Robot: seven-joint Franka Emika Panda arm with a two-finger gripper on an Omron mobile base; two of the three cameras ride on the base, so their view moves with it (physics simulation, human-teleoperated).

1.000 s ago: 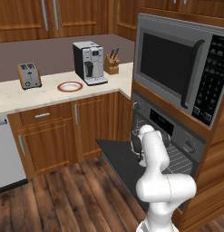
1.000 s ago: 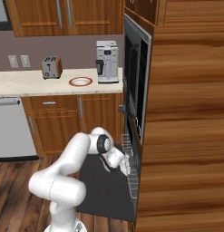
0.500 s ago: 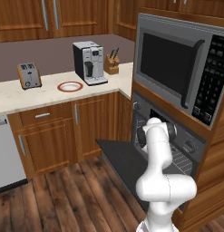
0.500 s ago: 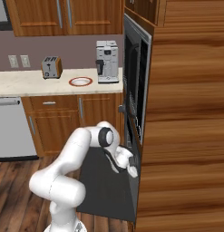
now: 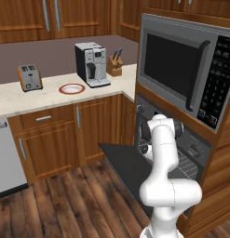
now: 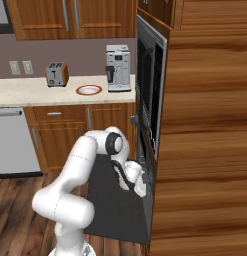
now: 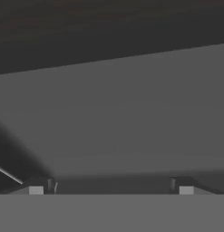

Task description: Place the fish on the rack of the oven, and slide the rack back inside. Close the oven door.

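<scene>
Since a second ago the arm has reached deeper into the oven. Its hand faces a grey inner wall, fingertips spread wide with nothing between them. Door lies flat open toward 8 o'clock; rack sits inside the oven at 3 o'clock of the arm. Fish: cannot tell where. On the tabletop, a plate.

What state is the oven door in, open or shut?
Open. The oven door lies folded down flat, jutting out over the floor, with the arm reaching into the oven.
</scene>
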